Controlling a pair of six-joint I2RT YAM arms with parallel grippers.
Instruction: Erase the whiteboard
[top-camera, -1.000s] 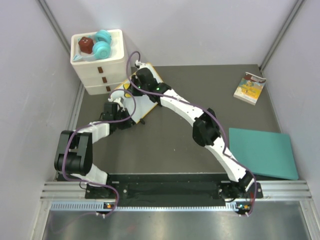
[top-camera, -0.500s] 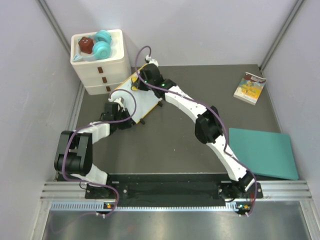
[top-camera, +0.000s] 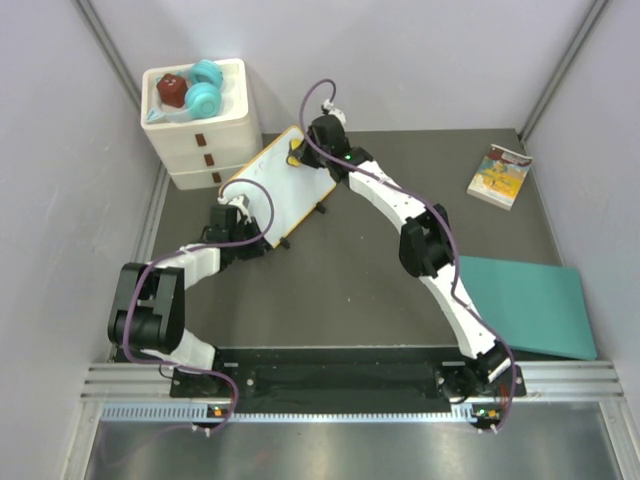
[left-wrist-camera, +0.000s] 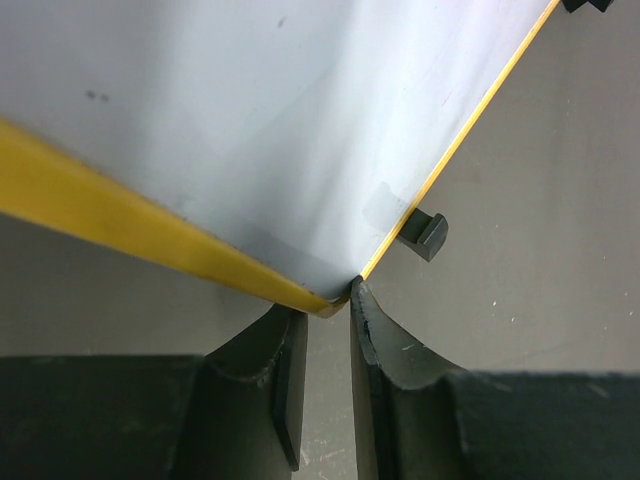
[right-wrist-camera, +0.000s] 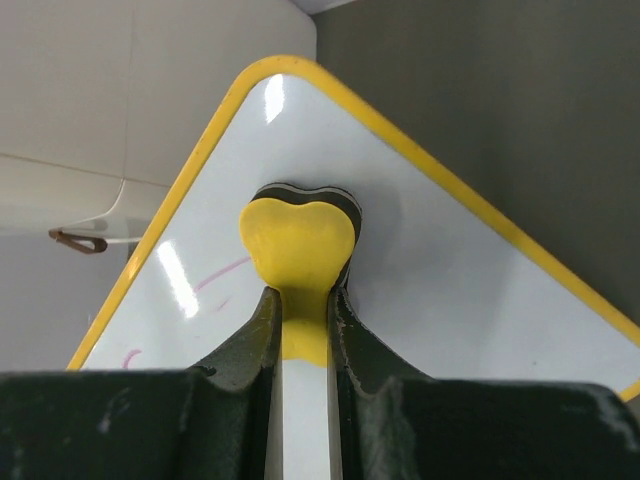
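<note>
The whiteboard (top-camera: 278, 192), white with a yellow frame, lies slanted at the back left of the table. My left gripper (top-camera: 236, 222) is shut on its near corner; in the left wrist view the yellow corner (left-wrist-camera: 335, 300) sits pinched between the fingertips (left-wrist-camera: 372, 330). My right gripper (top-camera: 302, 152) is shut on a yellow heart-shaped eraser (right-wrist-camera: 297, 240) and presses it flat on the board (right-wrist-camera: 460, 280) near its far corner. Faint pink strokes (right-wrist-camera: 222, 274) remain left of the eraser. Two tiny dark specks (left-wrist-camera: 96, 96) show on the board.
A white three-drawer box (top-camera: 205, 135) with a brown toy and teal toys on top stands just left of the board. A small book (top-camera: 499, 176) lies at the back right. A teal mat (top-camera: 525, 305) lies at the right. Grey walls close in on both sides.
My right gripper has slid the eraser across the board from its left middle to the far right corner. The left gripper and the board have stayed put.
</note>
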